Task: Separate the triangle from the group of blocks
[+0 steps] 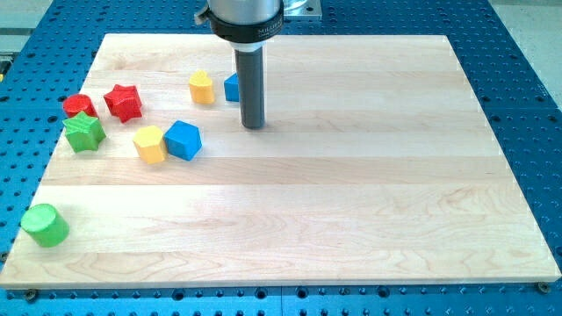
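1. No claw is fitted to this arm, so no open or closed state can be reported; the work is done by my tip (pixel 253 125), the lower end of a straight dark rod, which rests on the pale wooden table (pixel 351 193).

2. The task's thing is judged to be the small blue plastic block (pixel 232 87) lying just beside the rod on the view's left, touching it or nearly so. Most of it is hidden behind the rod, so its triangular shape cannot be confirmed.

3. Taking my tip as the landmark, a yellow plastic block with a rounded, heart-like top (pixel 202 87) lies further toward the view's left, just beyond the blue block.

4. A blue angular plastic block (pixel 183 140) and a yellow angular plastic block (pixel 150 144) sit touching each other below and to the left of my tip.

5. A red plastic star (pixel 123 102), a red rounded block (pixel 78 106) and a green plastic star (pixel 84 132) are gathered well to the left of my tip; a green plastic cylinder (pixel 45 225) stands far off toward the view's bottom left.

6. The blue block is judged to be light, rigid and quick to slide on the smooth wood. It cannot be gripped; it should be pushed on a flat side face, centrally, since an off-centre push is likely to spin it away.
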You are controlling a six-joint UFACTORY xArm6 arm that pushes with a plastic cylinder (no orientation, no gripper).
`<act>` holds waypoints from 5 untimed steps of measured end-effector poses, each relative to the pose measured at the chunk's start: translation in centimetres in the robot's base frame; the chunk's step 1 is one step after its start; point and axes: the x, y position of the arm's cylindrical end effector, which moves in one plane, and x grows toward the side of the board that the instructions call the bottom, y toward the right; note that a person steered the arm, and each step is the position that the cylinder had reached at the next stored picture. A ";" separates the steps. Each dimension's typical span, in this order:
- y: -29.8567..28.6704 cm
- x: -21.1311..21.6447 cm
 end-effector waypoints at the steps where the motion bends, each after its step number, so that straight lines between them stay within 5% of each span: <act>1: 0.3 1.2; 5: -5.7 -4.3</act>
